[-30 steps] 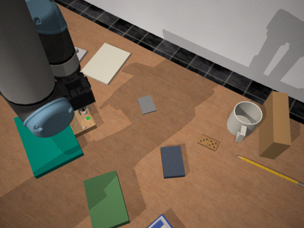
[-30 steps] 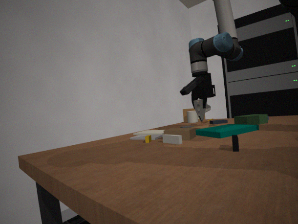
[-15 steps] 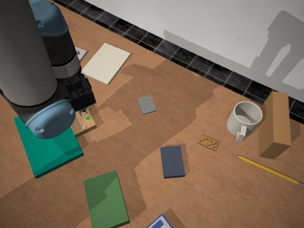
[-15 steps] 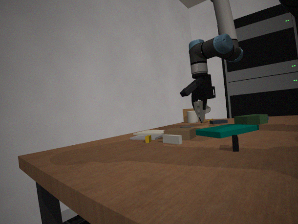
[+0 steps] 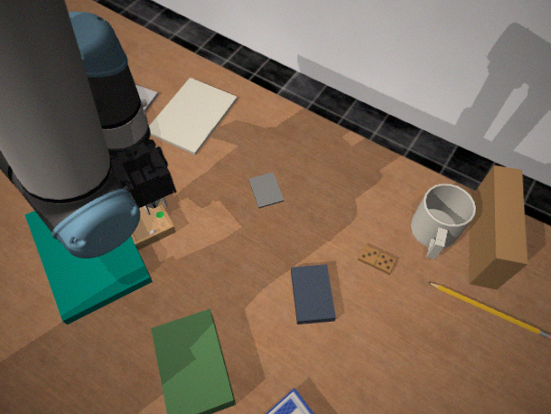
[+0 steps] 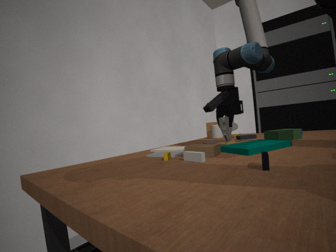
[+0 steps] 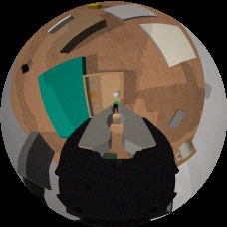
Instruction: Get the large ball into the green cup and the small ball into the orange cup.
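Note:
The covered wooden puzzle (image 5: 158,226) (image 6: 205,149) (image 7: 102,87) lies flat on the table beside a teal board (image 5: 86,276) (image 6: 256,146) (image 7: 62,95). Its green cup (image 5: 159,214) (image 7: 116,102) sits right at my fingertips, and its orange cup (image 7: 94,95) shows further left in the wrist view. A white ball (image 7: 116,93) (image 5: 152,231) lies inside the puzzle just beyond the green cup; I cannot tell its size. My gripper (image 5: 155,205) (image 6: 227,140) (image 7: 115,104) is shut and empty, pointing down just above the puzzle's cover. The arm hides part of the puzzle in the top view.
On the table are a cream board (image 5: 194,113), a grey tile (image 5: 266,190), a blue-grey block (image 5: 312,294), a green block (image 5: 191,362), a domino (image 5: 378,258), a mug (image 5: 444,212), a tan box (image 5: 499,223) and a pencil (image 5: 488,309).

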